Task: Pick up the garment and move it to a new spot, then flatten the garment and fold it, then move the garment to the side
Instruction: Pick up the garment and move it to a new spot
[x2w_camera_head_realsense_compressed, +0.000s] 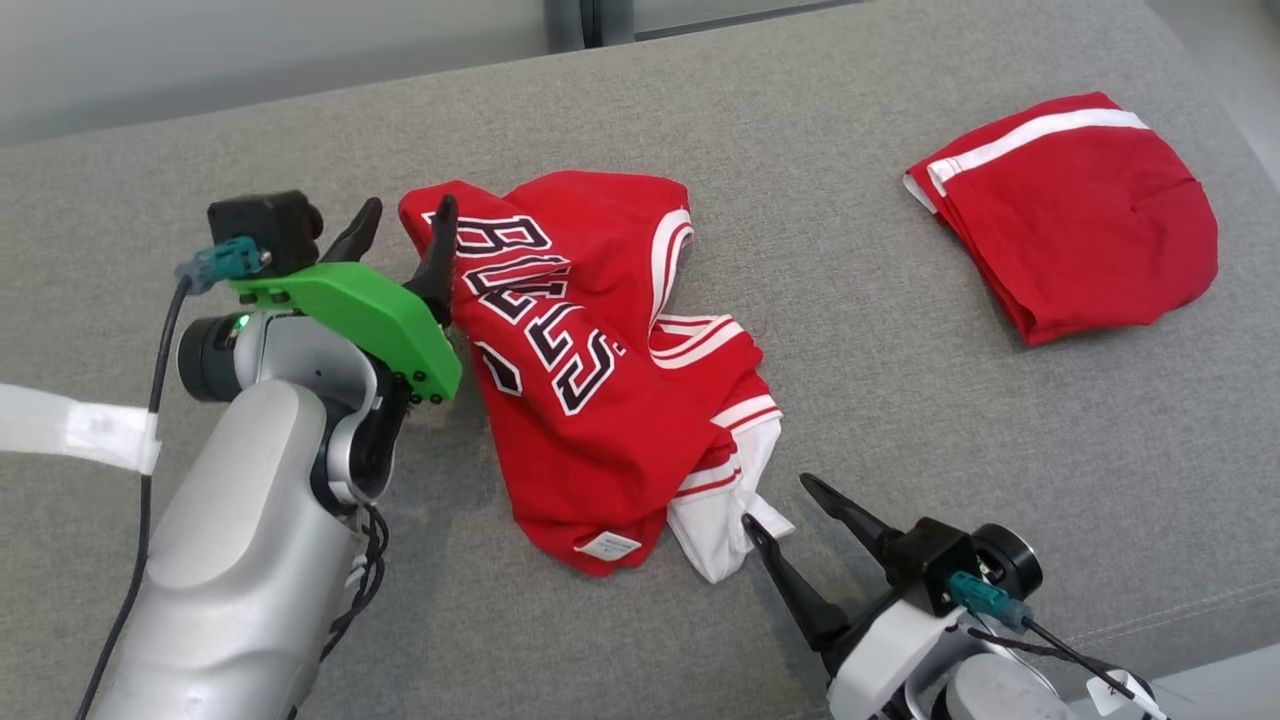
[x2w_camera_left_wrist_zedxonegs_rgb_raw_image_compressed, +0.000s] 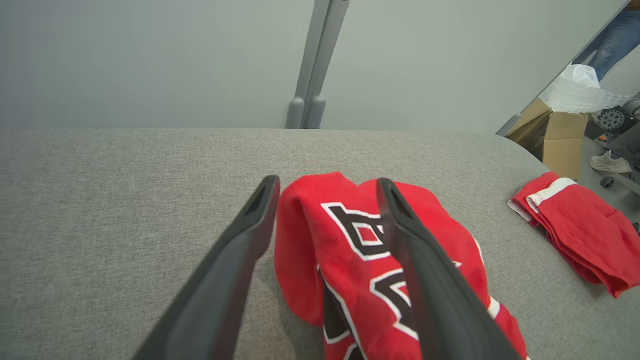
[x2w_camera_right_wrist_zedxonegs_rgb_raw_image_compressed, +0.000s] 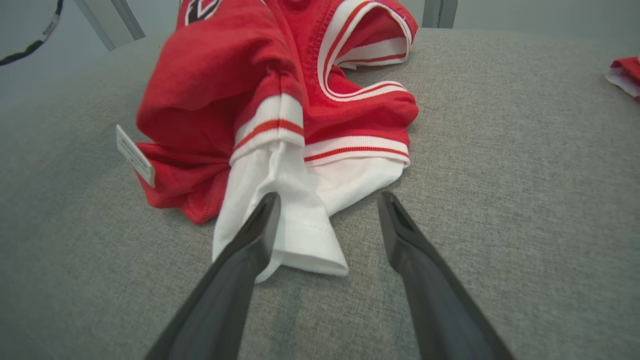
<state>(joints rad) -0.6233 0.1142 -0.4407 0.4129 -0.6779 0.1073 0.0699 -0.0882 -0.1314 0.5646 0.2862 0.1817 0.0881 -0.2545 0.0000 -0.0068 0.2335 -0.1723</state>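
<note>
The broad grey surface (x2w_camera_head_realsense_compressed: 900, 420) is coarse, matt woven cloth. The crumpled red jersey with black-and-white letters (x2w_camera_head_realsense_compressed: 590, 410) is smooth, soft knit cloth, its small white label (x2w_camera_head_realsense_compressed: 607, 545) stiff and papery. The folded red garment with a white stripe (x2w_camera_head_realsense_compressed: 1085, 220) is matt cloth too. The left gripper (x2w_camera_head_realsense_compressed: 408, 210) has dull, smooth dark fingers (x2w_camera_left_wrist_zedxonegs_rgb_raw_image_compressed: 225, 280) and a matt green plastic bracket (x2w_camera_head_realsense_compressed: 370, 320); the silver forearm shell (x2w_camera_head_realsense_compressed: 250, 570) looks satiny.

Grey woven upholstered surface (x2w_camera_head_realsense_compressed: 900, 420), pale grey wall (x2w_camera_left_wrist_zedxonegs_rgb_raw_image_compressed: 125, 60) behind, vertical grey post (x2w_camera_left_wrist_zedxonegs_rgb_raw_image_compressed: 312, 65), open cardboard box (x2w_camera_left_wrist_zedxonegs_rgb_raw_image_compressed: 565, 140) far right
</note>
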